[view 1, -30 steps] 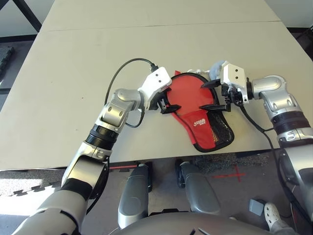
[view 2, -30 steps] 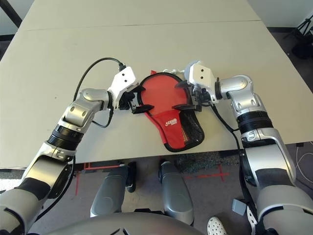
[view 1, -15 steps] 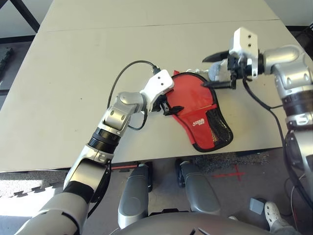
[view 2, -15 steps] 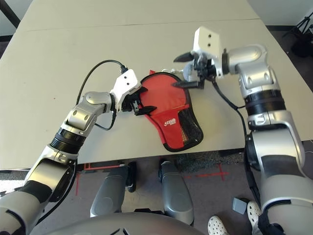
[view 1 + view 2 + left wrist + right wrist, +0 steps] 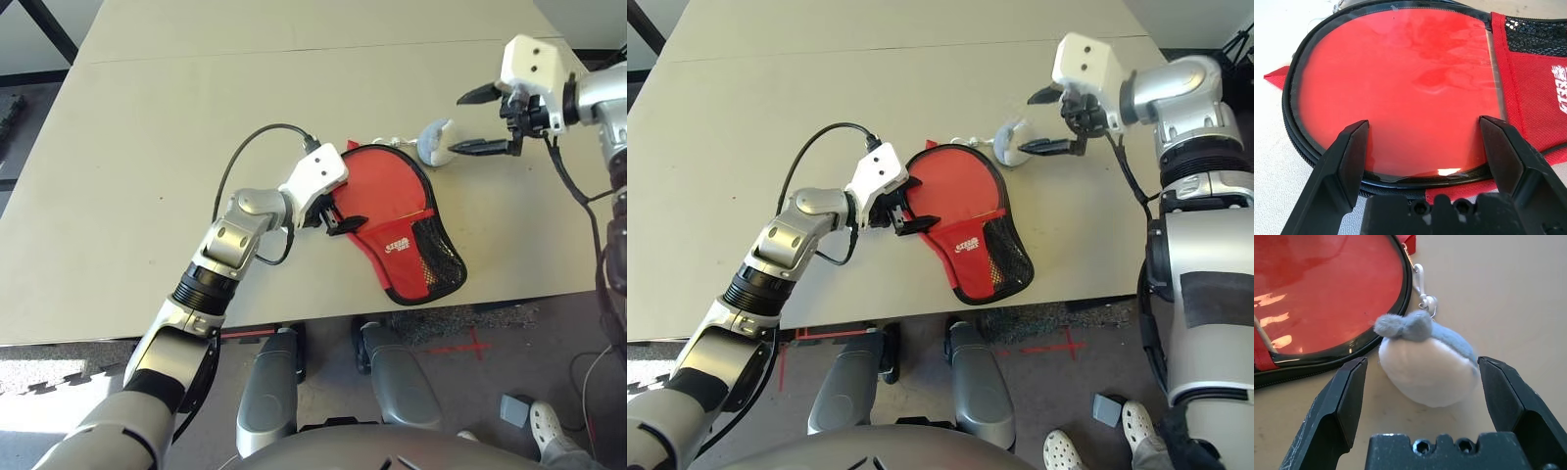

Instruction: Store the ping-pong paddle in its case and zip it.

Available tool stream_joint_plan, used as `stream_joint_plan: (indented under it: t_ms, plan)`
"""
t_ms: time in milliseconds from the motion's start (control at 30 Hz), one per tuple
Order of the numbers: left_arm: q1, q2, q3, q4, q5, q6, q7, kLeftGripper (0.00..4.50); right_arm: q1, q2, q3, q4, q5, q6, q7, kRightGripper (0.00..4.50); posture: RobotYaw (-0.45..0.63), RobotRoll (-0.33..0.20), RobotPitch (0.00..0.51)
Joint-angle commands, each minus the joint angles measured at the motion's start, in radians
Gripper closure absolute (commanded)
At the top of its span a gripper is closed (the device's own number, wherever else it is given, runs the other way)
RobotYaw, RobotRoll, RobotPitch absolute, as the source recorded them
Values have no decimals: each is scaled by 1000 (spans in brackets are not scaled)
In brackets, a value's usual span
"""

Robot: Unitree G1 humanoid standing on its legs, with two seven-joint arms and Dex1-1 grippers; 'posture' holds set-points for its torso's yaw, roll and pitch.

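Case (image 5: 397, 220) lies flat on desk (image 5: 147, 147) near its front edge, red round face up under a clear window; paddle itself not distinguishable. Left claw (image 5: 333, 211) open at case's rim, empty. Right claw (image 5: 475, 122) open, raised beside fluffy ball (image 5: 434, 142). Risk: snagging the ball's clip drags the case off position.

beige table (image 5: 147, 147), red case (image 5: 392, 211), fluffy ball (image 5: 434, 143)

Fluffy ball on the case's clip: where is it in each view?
Left eye view: fluffy ball right of centre, upper half, on the table beyond the case.
Right eye view: same spot.
Left wrist view: not in it.
Right wrist view: centre.
Shared landmark: the case's black zipper rim.
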Motion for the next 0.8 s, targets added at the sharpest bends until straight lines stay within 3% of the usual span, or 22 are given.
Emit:
stream_joint_plan:
  t_ms: [33, 467, 567, 800]
  plan:
    - [46, 9, -47, 22, 10, 53, 0, 9, 14, 36, 26, 43, -49, -27, -63, 0, 19, 0, 261]
    - [55, 14, -54, -14, 5, 77, 7, 9, 39, 74, 81, 91, -177, -133, -282, 0, 29, 0, 265]
    - [53, 12, -57, -16, 4, 78, 8, 0, 41, 70, 82, 93, -187, -134, -300, 892, 28, 0, 264]
    - [48, 7, -63, -12, 0, 74, 10, 0, 37, 52, 64, 97, -186, -109, -340, 3437, 22, 0, 258]
